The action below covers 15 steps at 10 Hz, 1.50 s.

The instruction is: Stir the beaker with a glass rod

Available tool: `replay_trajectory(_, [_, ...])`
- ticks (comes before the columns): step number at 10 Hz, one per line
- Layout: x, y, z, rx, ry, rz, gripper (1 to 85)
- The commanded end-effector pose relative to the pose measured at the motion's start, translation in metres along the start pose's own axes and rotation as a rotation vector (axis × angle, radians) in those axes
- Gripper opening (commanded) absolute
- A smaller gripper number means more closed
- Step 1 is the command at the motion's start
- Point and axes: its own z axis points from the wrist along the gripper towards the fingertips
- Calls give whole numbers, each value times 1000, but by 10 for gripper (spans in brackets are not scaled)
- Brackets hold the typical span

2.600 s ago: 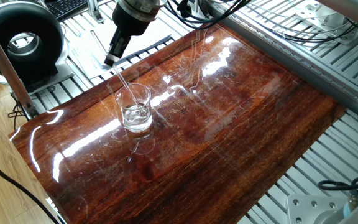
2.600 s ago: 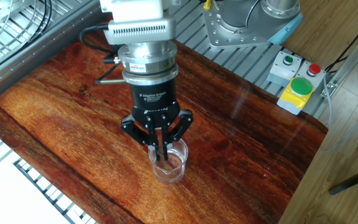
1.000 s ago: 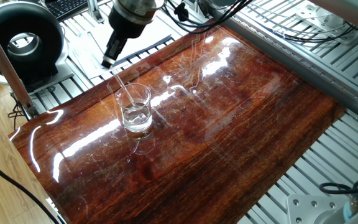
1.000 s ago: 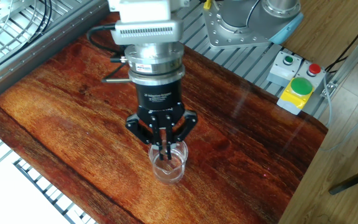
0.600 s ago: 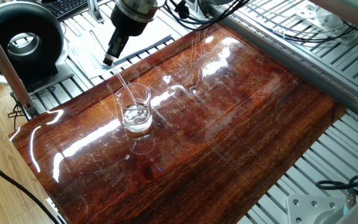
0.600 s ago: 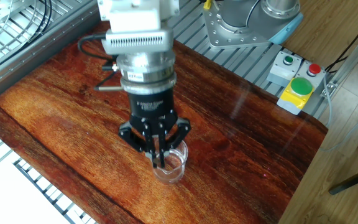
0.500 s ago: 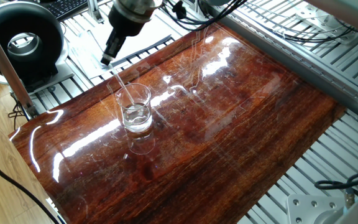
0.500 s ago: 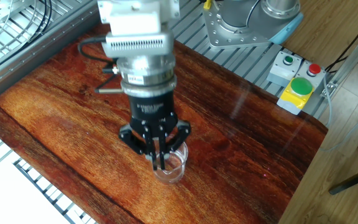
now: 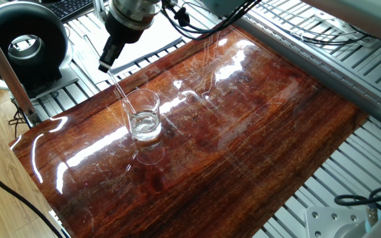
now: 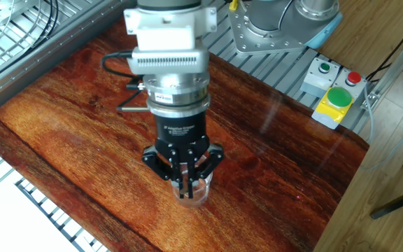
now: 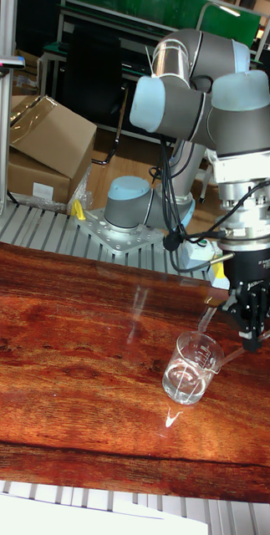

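Observation:
The beaker (image 9: 144, 116) is a small clear glass cup with a little clear liquid, standing upright on the glossy wooden board (image 9: 243, 132). My gripper (image 9: 104, 65) hangs above and to its left, shut on the top of the glass rod (image 9: 122, 92). The rod slants down over the rim into the liquid. In the other fixed view the gripper (image 10: 185, 187) stands right over the beaker (image 10: 199, 194) and hides most of it. From the tall fixed view, the gripper (image 11: 250, 340) is up and right of the beaker (image 11: 189, 368), and the rod (image 11: 231, 356) shows only faintly.
A black round device (image 9: 22, 43) sits off the board's left corner. A yellow box with green and red buttons (image 10: 338, 98) stands past the board's far right. Metal frame rails (image 9: 349, 73) and cables border the board. Cardboard boxes (image 11: 34, 142) lie behind the table.
The gripper has shifted a little to the left in one fixed view and to the right in the other, swinging the rod's upper end. The beaker has stayed in place.

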Motion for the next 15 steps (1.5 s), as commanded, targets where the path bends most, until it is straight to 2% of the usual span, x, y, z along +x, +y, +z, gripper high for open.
replay_trajectory(1, [6, 7, -11, -13, -9, 4, 10])
replay_trajectory(4, [17, 1, -23, -22, 6, -26, 10])
replay_trajectory(6, [21, -7, -21, -19, 11, -34, 10])
replay_trajectory(7, [25, -15, -16, -13, 31, -38, 10])
replay_trajectory(10, [53, -21, -8, -10, 173, 16, 10])
replay_trajectory(11, [56, -20, -7, -8, 194, 35, 10])
replay_trajectory(15, [46, -20, 5, 31, 208, 63, 10])
